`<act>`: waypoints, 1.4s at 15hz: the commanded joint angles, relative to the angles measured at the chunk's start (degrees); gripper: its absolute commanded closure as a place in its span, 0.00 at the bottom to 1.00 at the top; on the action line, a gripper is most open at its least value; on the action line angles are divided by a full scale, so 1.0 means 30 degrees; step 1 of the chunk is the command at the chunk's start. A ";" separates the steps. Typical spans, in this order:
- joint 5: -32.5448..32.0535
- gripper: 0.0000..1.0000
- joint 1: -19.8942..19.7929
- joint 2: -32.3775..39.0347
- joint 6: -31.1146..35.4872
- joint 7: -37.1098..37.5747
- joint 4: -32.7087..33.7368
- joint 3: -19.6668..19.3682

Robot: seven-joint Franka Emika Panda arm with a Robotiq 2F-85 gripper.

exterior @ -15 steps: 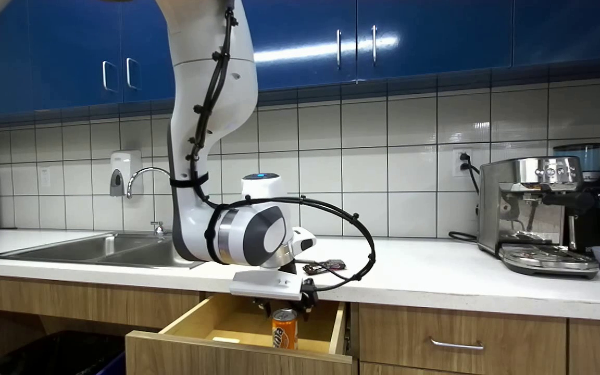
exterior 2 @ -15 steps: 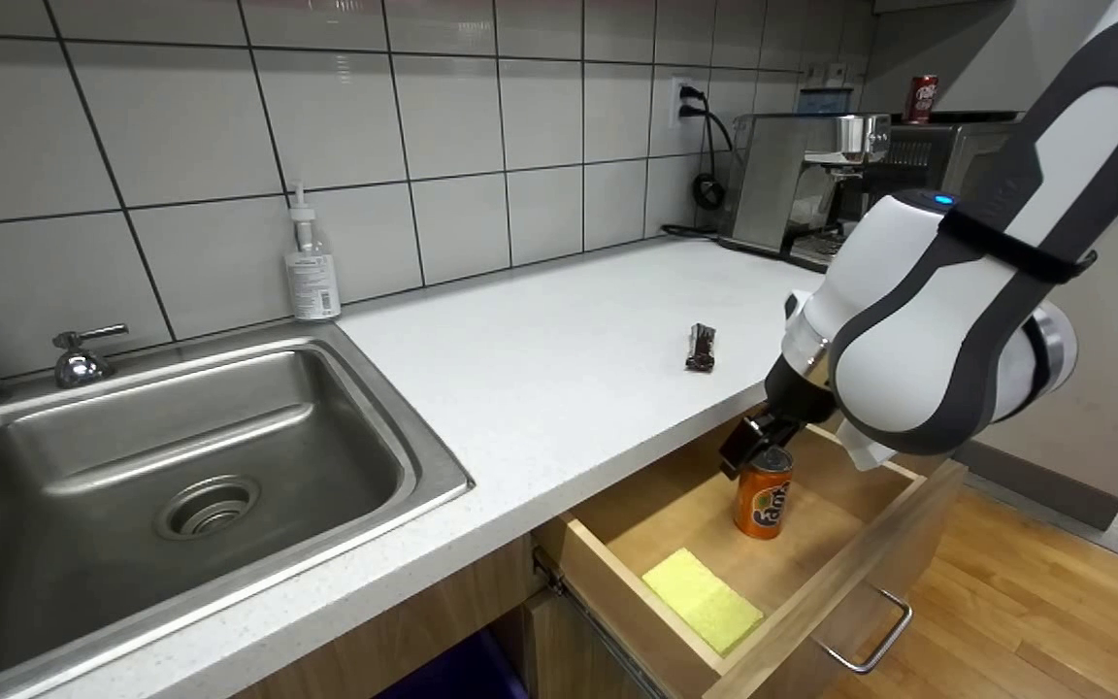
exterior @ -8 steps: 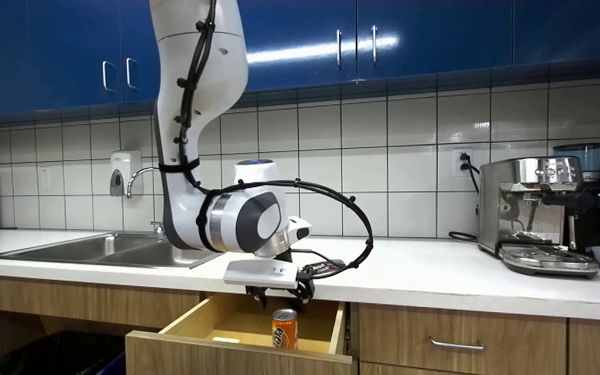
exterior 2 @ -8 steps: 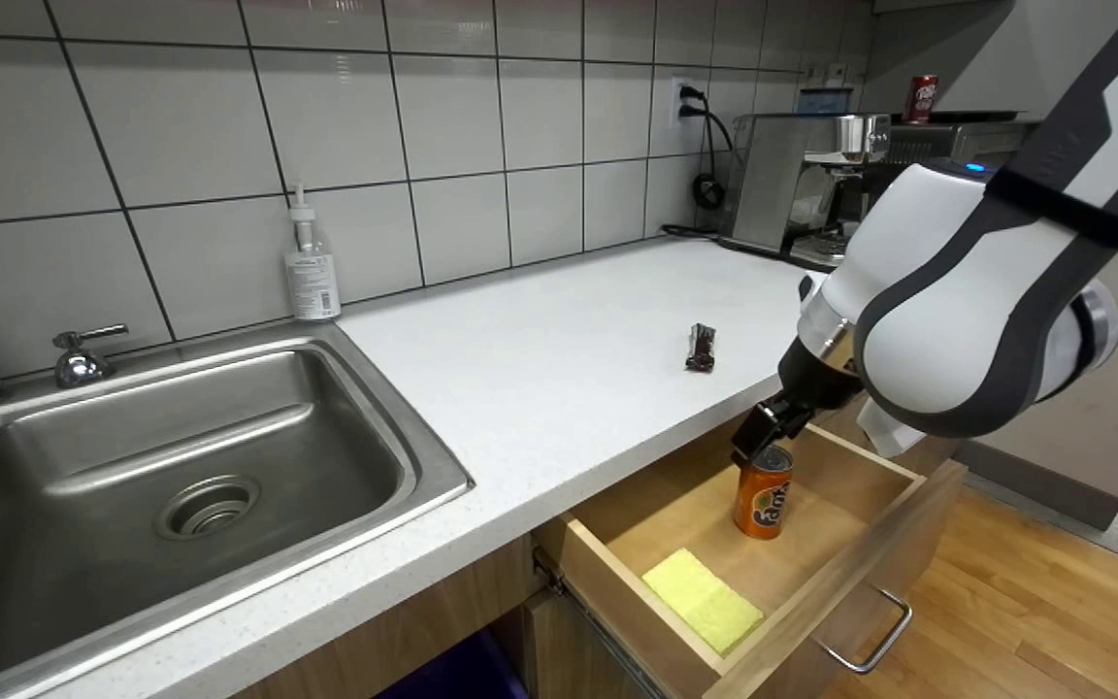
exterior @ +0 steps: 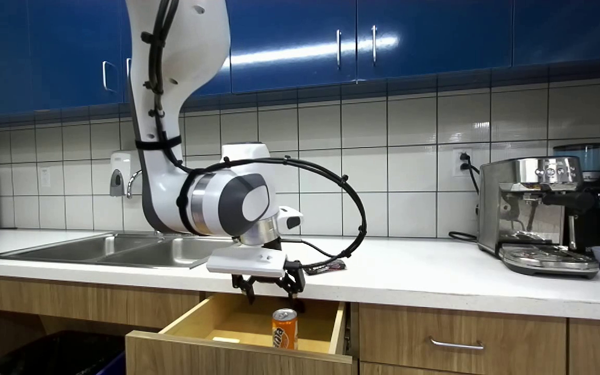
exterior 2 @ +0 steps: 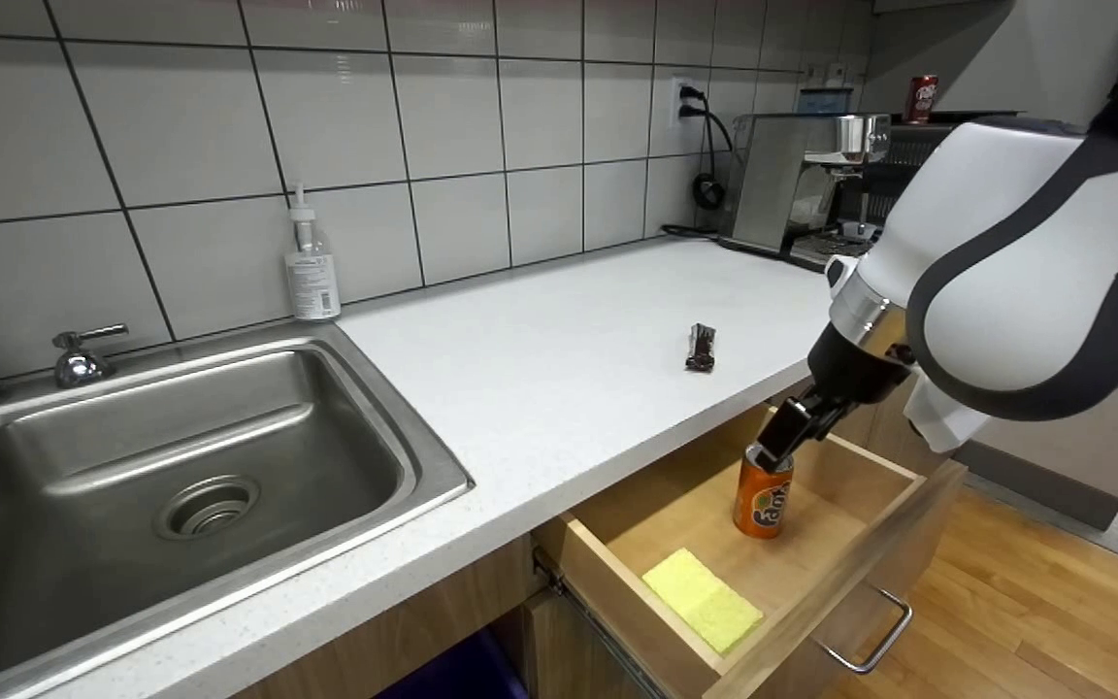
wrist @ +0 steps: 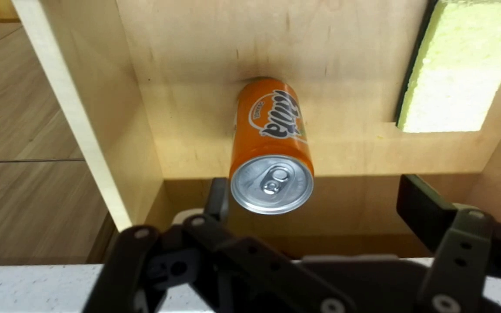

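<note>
You have the arm [exterior: 164, 187] dropping steeply from the top of an exterior view and bent sharply low down, near the front edge of the tabletop [exterior 2: 559, 349], so that the jaws point downward over the open drawer [exterior 2: 811, 549]. Your jaws are spread wide, and in the wrist view the orange can [wrist: 272, 141] shows its lid just beside the jaw on that view's left, though you cannot tell whether they touch. It stands upright inside the drawer, near a yellow sponge [exterior 2: 705, 600] lying flat.
</note>
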 commanded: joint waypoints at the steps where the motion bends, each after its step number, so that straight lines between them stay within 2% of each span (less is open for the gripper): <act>1: 0.0751 0.00 -0.1577 -0.2305 -0.1413 -0.0625 -0.1353 0.1861; 2: 0.0934 0.00 -0.1768 -0.2621 -0.1717 -0.0764 -0.1524 0.2172; 3: 0.0310 0.00 -0.0927 -0.1159 -0.0735 -0.0064 -0.0682 0.1183; 11: 0.0336 0.00 -0.0953 -0.1095 -0.0766 -0.0066 -0.0756 0.1244; 12: -0.0089 0.00 -0.0517 -0.1375 -0.0713 0.0271 -0.0934 0.0692; 16: 0.0614 0.00 -0.0866 -0.1869 -0.1168 -0.0018 -0.1475 0.1674; 17: 0.0361 0.00 -0.0619 -0.2061 -0.1313 0.0195 -0.1669 0.1377; 20: 0.0778 0.00 -0.0827 -0.2256 -0.1642 0.0094 -0.1973 0.1834; 21: 0.1256 0.00 -0.1205 -0.2232 -0.1837 -0.0182 -0.1975 0.2415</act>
